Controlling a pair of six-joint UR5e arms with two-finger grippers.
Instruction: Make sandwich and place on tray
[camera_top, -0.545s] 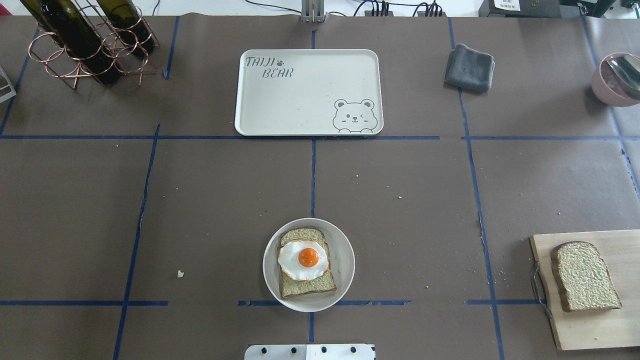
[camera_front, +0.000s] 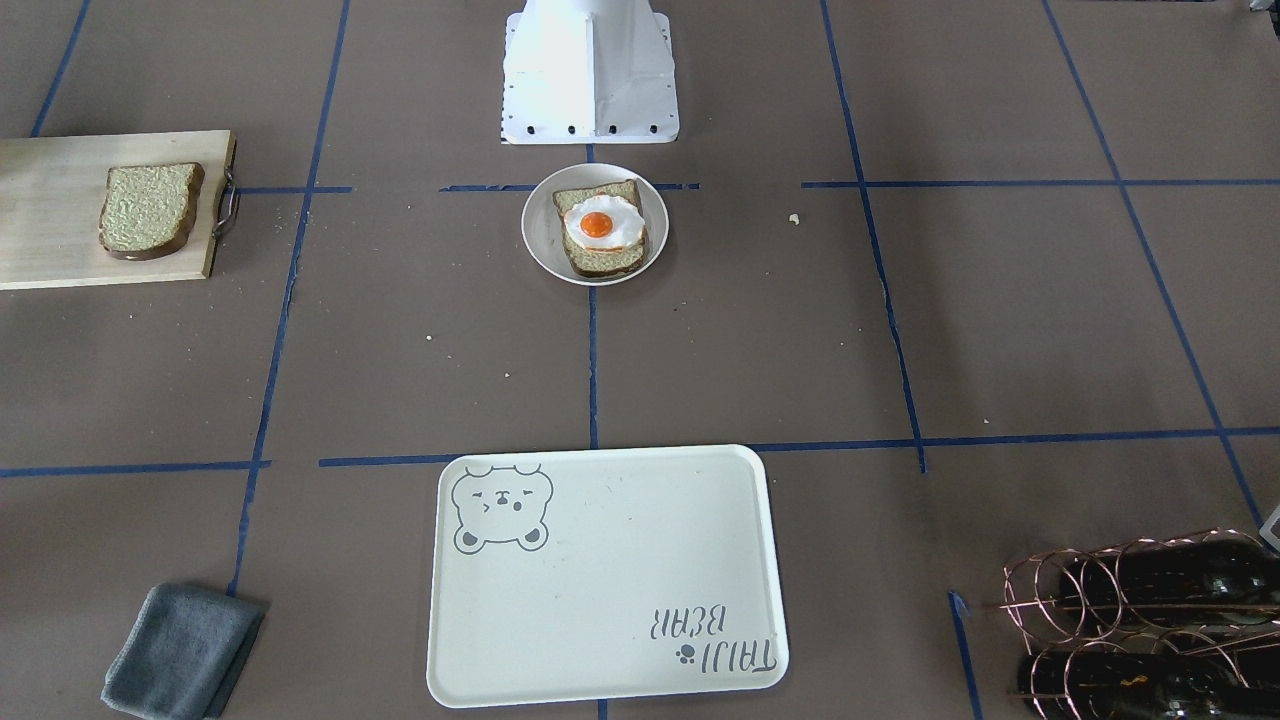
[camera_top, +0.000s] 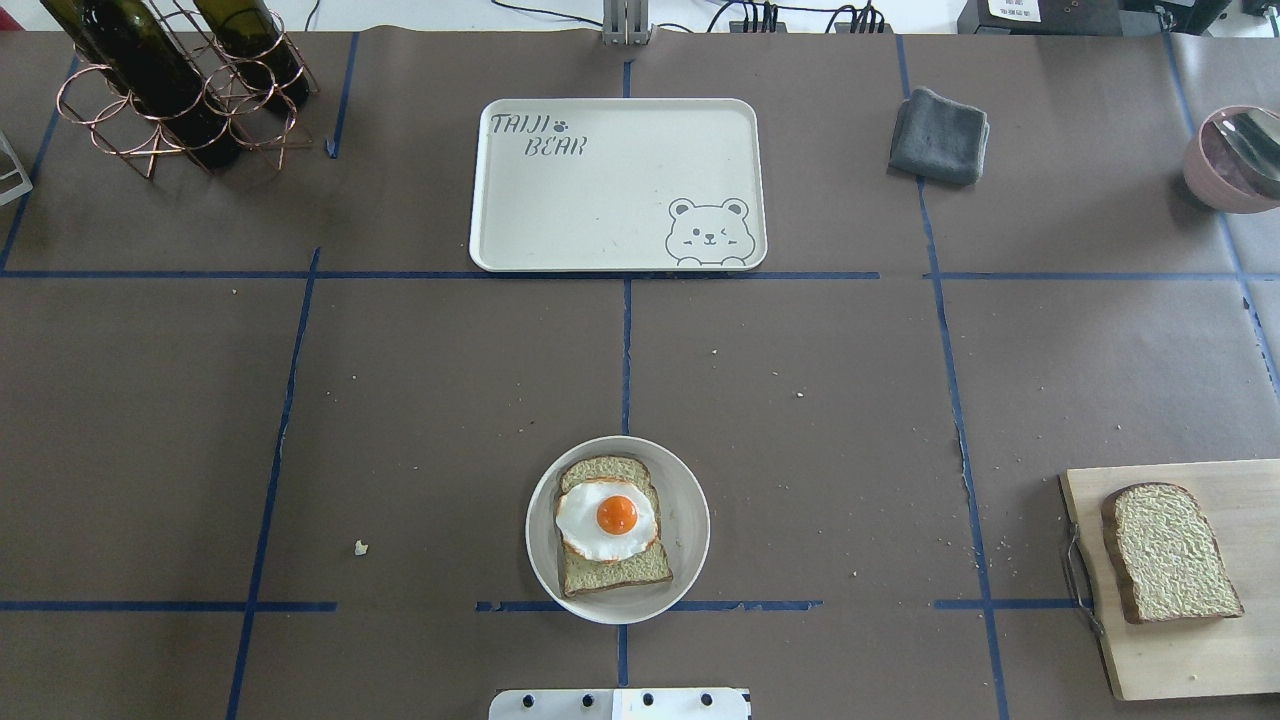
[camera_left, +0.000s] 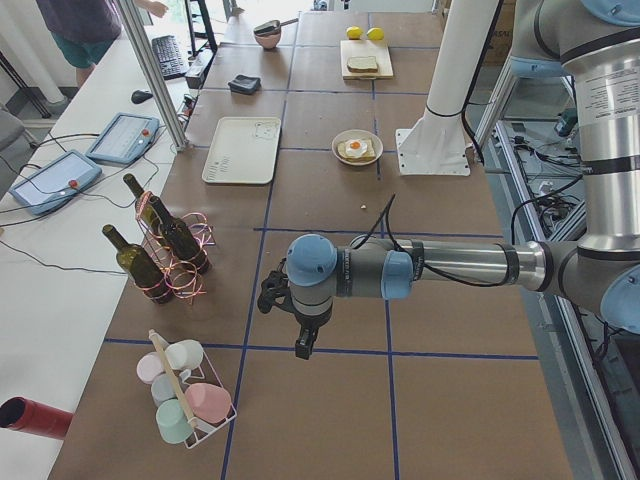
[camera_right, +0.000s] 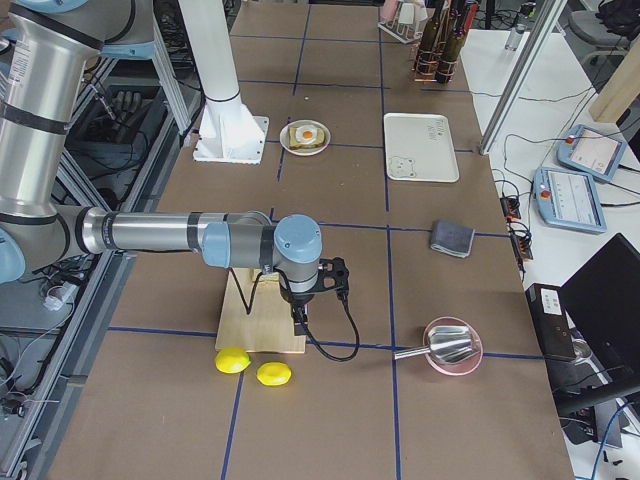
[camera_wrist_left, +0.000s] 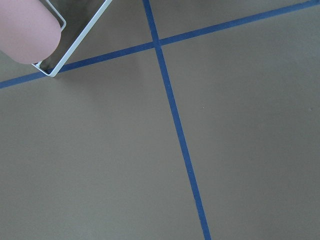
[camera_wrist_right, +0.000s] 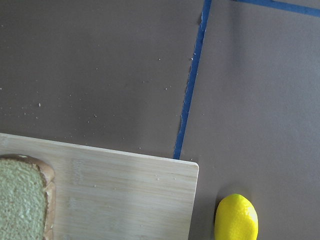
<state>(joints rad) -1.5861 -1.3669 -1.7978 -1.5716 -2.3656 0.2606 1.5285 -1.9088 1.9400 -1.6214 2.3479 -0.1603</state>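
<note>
Here, at the near edge of the brown-papered table (camera_top: 400, 400), just ahead of the robot's base, a small round white plate (camera_top: 692, 520) carries one slice of pale tan bread with a dark brown crust (camera_top: 615, 572). A white fried egg with an orange yolk (camera_top: 606, 520) lies on top of it. The second bread slice (camera_top: 1170, 550) lies well apart on a pale wooden board with a metal handle (camera_top: 1190, 660) at the robot's right (two yellow lemons (camera_right: 232, 361) sit just past the board's end). The right gripper (camera_right: 298, 322) hangs over that board. The left gripper (camera_left: 303, 348) hangs over bare table far out on the robot's left, near a wire basket of pastel cups (camera_left: 190, 400). Both grippers are spread wide open. Farther out, the large cream-white rectangular plastic tray with a bear-face drawing (camera_top: 600, 190) lies flat, well apart from plate and board, between a copper wire rack of dark wine bottles (camera_top: 170, 90) and a folded grey cloth (camera_top: 940, 135).
</note>
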